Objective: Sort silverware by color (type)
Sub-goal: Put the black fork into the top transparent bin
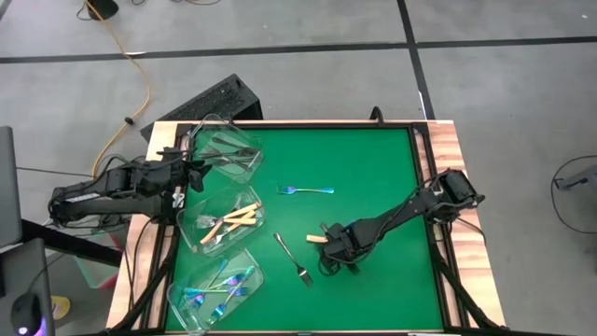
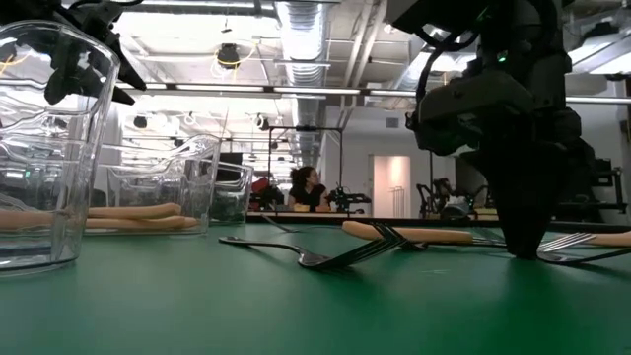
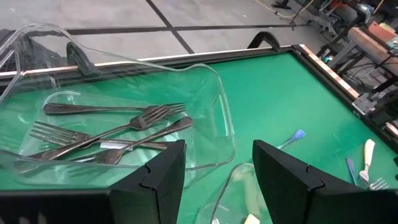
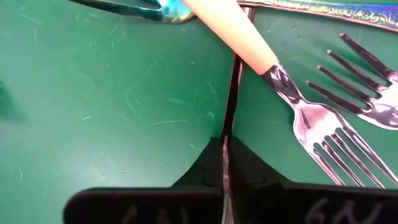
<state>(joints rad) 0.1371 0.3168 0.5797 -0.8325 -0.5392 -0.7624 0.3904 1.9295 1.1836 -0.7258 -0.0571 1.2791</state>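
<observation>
right claw (image 4: 227,134) down on mat (image 1: 373,159), fingers closed, a thin dark metal handle between them, cream-handled fork (image 4: 273,68) just beside tips, blue fork (image 1: 306,190) well apart, grey fork (image 1: 292,258) near, left claw (image 3: 217,171) open above grey-fork tub (image 3: 211,93)

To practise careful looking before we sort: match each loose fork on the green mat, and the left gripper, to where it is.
Things:
1 blue fork
2 grey fork
3 cream-handled fork
4 left gripper

Places:
a beside the right gripper
b by the tub of grey forks
c alone near the middle of the mat
d nearest the tub of blue forks

Pairs: 1-c, 2-d, 3-a, 4-b
</observation>
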